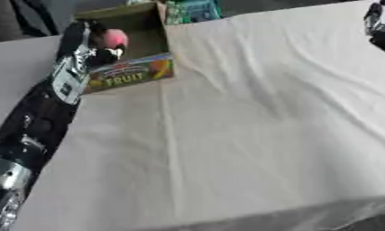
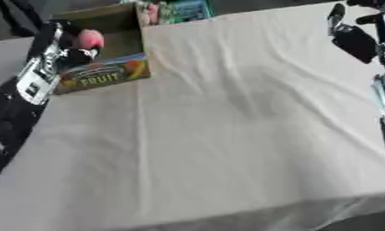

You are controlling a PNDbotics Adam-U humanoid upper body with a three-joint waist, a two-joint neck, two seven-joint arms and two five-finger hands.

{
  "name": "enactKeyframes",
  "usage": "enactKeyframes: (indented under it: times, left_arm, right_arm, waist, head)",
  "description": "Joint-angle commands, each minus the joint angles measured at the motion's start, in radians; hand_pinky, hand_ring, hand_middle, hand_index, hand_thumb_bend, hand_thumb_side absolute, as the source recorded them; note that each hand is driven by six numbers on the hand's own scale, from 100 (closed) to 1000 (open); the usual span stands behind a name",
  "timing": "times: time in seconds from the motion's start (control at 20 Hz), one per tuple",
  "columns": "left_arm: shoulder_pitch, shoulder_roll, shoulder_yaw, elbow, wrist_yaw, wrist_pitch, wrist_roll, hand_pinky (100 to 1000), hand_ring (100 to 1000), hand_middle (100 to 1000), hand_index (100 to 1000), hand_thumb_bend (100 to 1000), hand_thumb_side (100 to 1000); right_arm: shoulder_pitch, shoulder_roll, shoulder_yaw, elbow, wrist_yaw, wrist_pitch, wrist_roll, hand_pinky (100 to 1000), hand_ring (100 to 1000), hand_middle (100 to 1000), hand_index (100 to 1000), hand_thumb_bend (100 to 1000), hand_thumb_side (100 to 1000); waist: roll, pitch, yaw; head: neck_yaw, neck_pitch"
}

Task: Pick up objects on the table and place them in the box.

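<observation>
— Well, from the left eye view, what worries you?

— The left hand [image 1: 100,47] is over the open box [image 1: 144,27], with a pink object [image 1: 116,38] right at its fingers. If the fingers part while the object sits this near the box's front wall just below the hand, I'd guess it could catch the rim and tip out onto the worktop [image 1: 250,135]. The forearm also lies close along the box's side; a swing could shove the box.

— Is it holding the pink thing?

— Looks so to me: the fingers seem curled around it, the pink showing just above and beside them. How far they close, I cannot tell exactly.

— And the right eye view?

— Same story, the pink object touching the left hand inside the box mouth, the printed "FRUIT" panel just below. The right hand [image 2: 355,40] hangs far off across the cloth, at the upper corner, touching nothing; its fingers look relaxed, fairly straight.

— Anything else near the hand?

— Colourful packaging [image 2: 176,11] beyond the box, apart from the hand.
</observation>
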Motion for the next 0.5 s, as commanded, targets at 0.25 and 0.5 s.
enactKeyframes:
  times: [0.25,0.5]
  left_arm:
    - [-0.013,0.024,0.021,-0.081,-0.005,-0.016,0.026,679,749,805,818,984,504]
    - [0.047,0.063,-0.003,-0.294,0.241,-0.057,0.054,617,662,718,746,805,498]
  right_arm:
    - [-0.022,-0.020,-0.008,-0.027,0.002,-0.001,0.003,739,879,719,894,100,453]
    - [-0.013,-0.022,-0.018,-0.037,-0.003,0.002,-0.008,737,878,717,894,100,458]
  waist:
    - [-0.006,-0.013,0.009]
    - [-0.005,-0.011,0.038]
  head:
    - [-0.004,-0.015]
    - [-0.021,-0.018]
